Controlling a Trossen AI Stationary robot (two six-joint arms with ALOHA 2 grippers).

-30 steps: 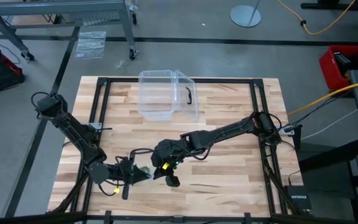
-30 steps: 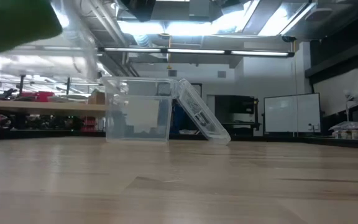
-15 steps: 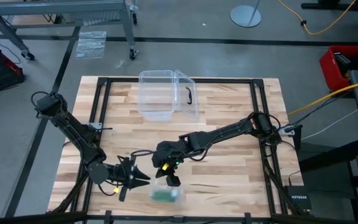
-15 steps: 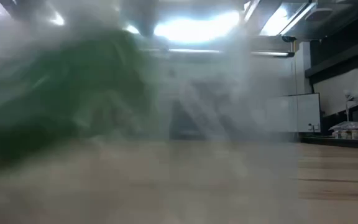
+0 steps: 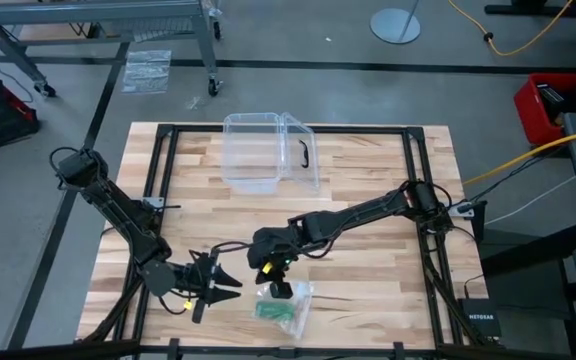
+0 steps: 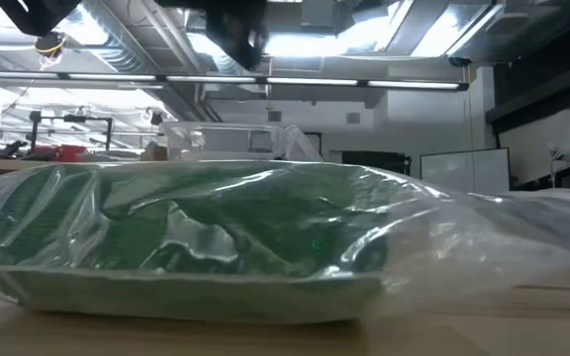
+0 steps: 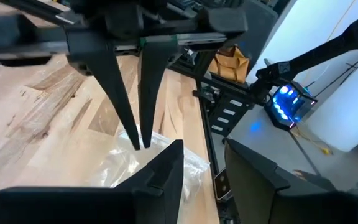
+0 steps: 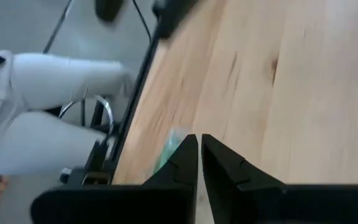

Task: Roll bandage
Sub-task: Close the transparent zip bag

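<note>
Dropped from between the two arms, the wrapped bandage now lies on the bench at the lower middle of the high view, where a second ago it hung up at the jaws near the left arm's tip. Largest on the bench is the clear plastic box at the upper middle, its lid leaning open and well apart from the work. Next in size is the crinkly clear wrapper, lying flat just below the right gripper; in the low view it fills the frame across the middle. Inside it sits the bandage, a green folded band, not yet out of its wrapper.

The left gripper is at the lower left of centre, its jaws standing apart and holding nothing, near the wrapper's left edge. The right gripper hovers over the wrapper's top edge with its jaws closed together; I judge them empty, though the high view does not show this clearly.

Before any rolling, the band must come out of the wrapper. I would pinch only the loose plastic at one end with one gripper, pin or pull the other end with the second, and keep the grip off the green cloth so it slides free.
</note>
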